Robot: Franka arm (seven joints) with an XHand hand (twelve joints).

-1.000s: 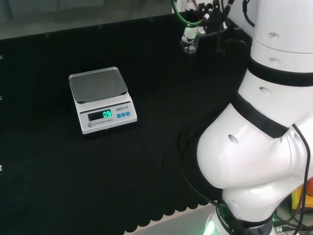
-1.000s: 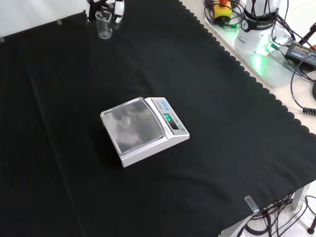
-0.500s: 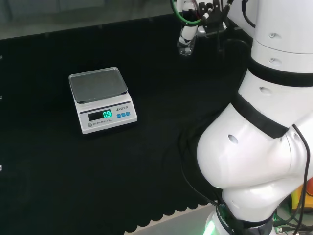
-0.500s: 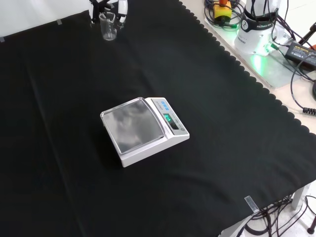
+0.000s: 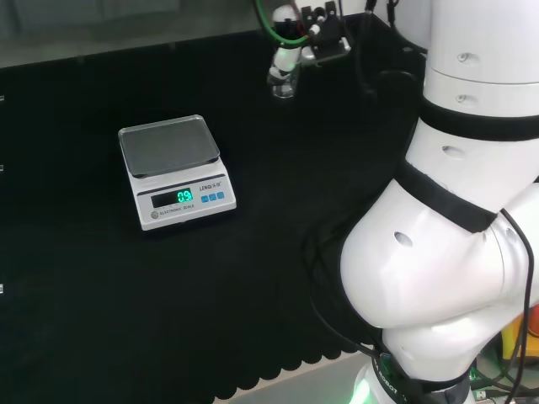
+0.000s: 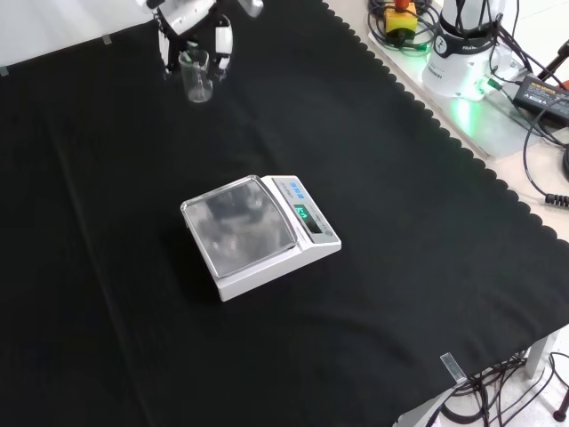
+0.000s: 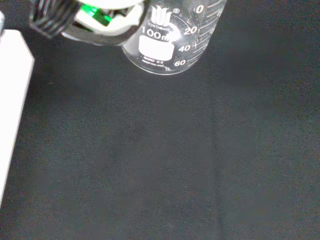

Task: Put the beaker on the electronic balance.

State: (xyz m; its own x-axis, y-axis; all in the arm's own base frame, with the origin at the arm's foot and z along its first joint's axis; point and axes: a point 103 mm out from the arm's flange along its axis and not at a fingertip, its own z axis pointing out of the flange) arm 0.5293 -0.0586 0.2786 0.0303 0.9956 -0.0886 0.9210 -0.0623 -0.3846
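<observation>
While the hand (image 6: 191, 22) pinches the clear beaker (image 6: 197, 76) between its fingers (image 6: 222, 46) above the desk (image 6: 107, 178), the electronic balance (image 6: 260, 233) stands well apart, its pan bare.

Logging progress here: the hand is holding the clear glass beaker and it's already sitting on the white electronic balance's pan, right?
Not quite. The hand holds the clear glass beaker, but the front view shows it far beyond the white electronic balance, whose steel pan is bare.

beaker (image 7: 170, 40): printed graduations | balance (image 5: 177, 172): lit green display (left unread)
</observation>
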